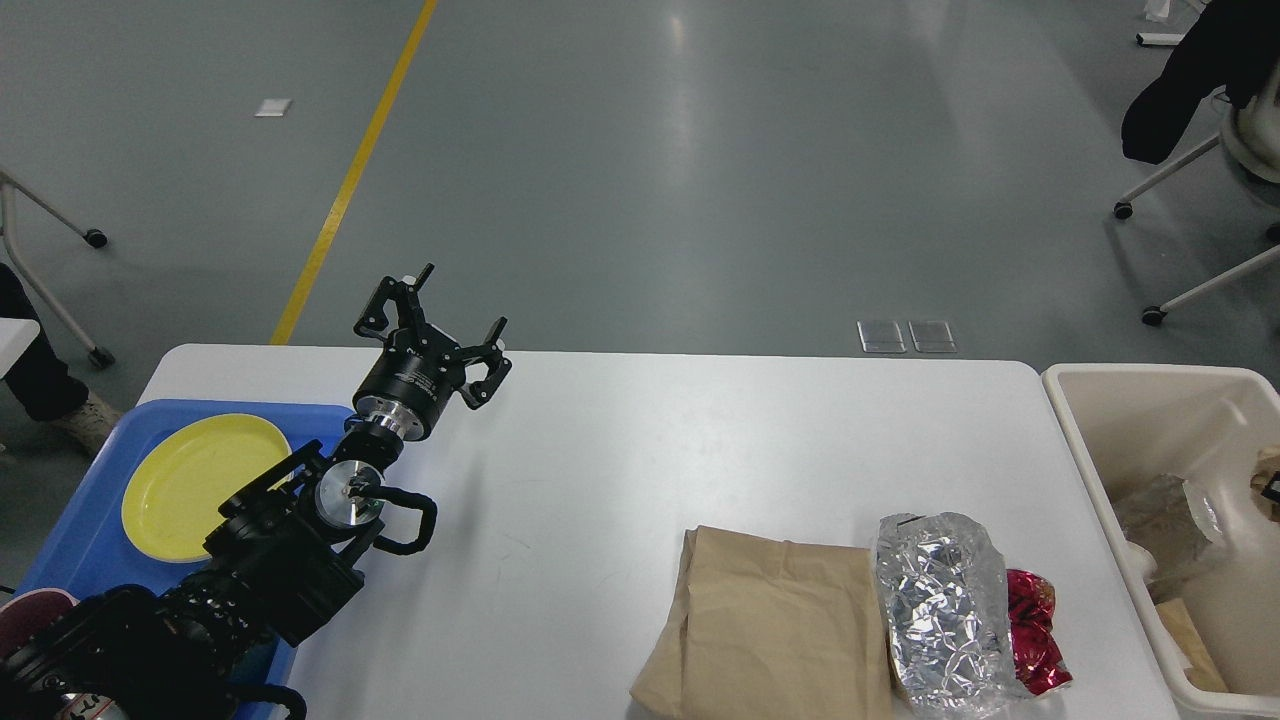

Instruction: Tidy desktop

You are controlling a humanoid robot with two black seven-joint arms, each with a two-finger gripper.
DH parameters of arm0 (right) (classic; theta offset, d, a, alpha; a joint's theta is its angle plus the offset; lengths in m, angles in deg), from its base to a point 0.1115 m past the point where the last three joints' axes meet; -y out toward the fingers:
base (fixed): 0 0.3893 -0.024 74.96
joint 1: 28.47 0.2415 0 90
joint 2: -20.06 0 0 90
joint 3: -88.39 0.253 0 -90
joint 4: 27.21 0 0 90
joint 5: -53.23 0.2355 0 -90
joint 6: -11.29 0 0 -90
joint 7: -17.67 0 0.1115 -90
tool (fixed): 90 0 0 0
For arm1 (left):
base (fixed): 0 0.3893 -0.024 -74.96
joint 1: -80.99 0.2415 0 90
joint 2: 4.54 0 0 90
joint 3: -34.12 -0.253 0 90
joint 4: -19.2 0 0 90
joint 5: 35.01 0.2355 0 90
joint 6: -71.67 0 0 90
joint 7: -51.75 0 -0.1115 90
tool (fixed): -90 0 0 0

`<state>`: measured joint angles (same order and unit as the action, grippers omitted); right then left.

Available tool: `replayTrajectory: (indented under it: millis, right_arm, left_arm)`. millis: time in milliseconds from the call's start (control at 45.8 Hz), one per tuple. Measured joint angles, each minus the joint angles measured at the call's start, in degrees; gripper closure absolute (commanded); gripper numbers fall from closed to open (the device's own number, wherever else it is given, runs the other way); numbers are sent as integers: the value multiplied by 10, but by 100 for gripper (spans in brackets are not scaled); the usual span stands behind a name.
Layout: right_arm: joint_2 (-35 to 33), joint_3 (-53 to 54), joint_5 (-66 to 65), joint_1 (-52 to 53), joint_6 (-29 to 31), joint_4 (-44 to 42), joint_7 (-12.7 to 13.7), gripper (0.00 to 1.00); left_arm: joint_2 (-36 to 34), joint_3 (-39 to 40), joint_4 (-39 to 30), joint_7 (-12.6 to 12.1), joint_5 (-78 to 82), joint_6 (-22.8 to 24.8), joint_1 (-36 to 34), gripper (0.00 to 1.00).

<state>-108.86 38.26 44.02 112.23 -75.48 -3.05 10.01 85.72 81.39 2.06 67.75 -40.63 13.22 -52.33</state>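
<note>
The white desktop [620,450] fills the lower part of the head view. On its front right lie a flat brown paper bag [770,620], a crumpled silver foil wrapper [945,610] and a red shiny wrapper [1035,630], side by side. My left gripper [465,297] is open and empty, held above the desktop's far left edge, far from the litter. A small dark part with a beige scrap [1270,480] shows at the right edge over the bin; it may be my right gripper, but its fingers cannot be made out.
A beige bin [1080,440] with paper scraps inside stands off the desktop's right end. A blue tray [70,540] at the left holds a yellow plate [200,485] and a dark red cup [25,612]. Chairs stand on the grey floor beyond.
</note>
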Motion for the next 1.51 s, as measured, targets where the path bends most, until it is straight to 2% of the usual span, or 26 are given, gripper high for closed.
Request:
replayTrajectory:
  millis: [372, 656, 809, 984, 1202, 1508]
  right_arm:
    - [2, -2, 1, 6, 2, 2, 0, 22]
    - [-6, -24, -2, 64, 13, 36, 2, 11]
    - [-21, -97, -5, 148, 55, 69, 2, 8]
    - [-17, -230, -11, 289, 149, 113, 2, 7]
    - [45, -335, -81, 444, 239, 162, 1, 7]
    - [161, -346, -227, 562, 262, 223, 5, 5]
  left_arm:
    - [0, 0, 0, 0, 0, 0, 0, 2]
    - [0, 0, 0, 0, 0, 0, 0, 2]
    - [0, 0, 0, 0, 0, 0, 0, 2]
    - [0, 0, 0, 0, 0, 0, 0, 2]
    - [0, 0, 0, 0, 0, 0, 0, 2]
    - [0, 0, 0, 0, 0, 0, 0, 2]
